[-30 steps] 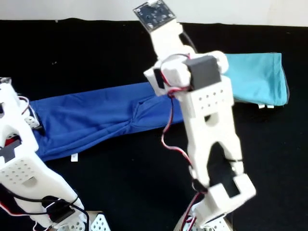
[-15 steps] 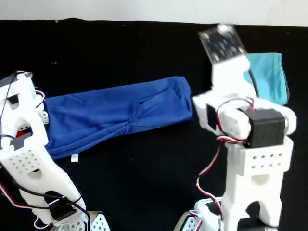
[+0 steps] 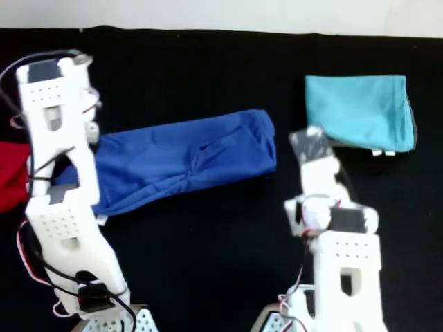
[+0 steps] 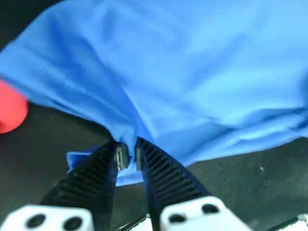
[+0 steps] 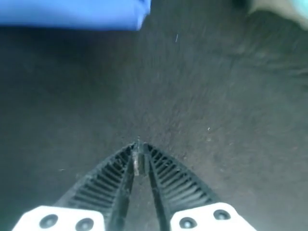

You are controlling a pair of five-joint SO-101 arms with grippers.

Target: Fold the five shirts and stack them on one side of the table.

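Observation:
A long blue shirt [image 3: 187,159] lies across the middle of the black table, folded lengthwise. My left gripper [image 4: 127,153] is shut on a fold at its left end [image 4: 122,127], which it holds pinched between its fingers. In the high view the left arm [image 3: 59,131] stands tall over that end. A folded teal shirt [image 3: 360,111] lies at the back right. A red shirt [image 3: 12,173] shows at the left edge. My right gripper [image 5: 138,156] is shut on nothing, over bare table near the blue shirt's right end [image 5: 96,14].
The right arm [image 3: 339,242] stands drawn back at the front right, short of the teal shirt. Black cloth [image 3: 208,263] covers the table, with open room in front of the blue shirt. A pale wall edge runs along the back.
The right arm has pulled back from the blue shirt's right end to the front right, uncovering the teal shirt. The left arm has risen over the shirt's left end, and the red shirt now shows.

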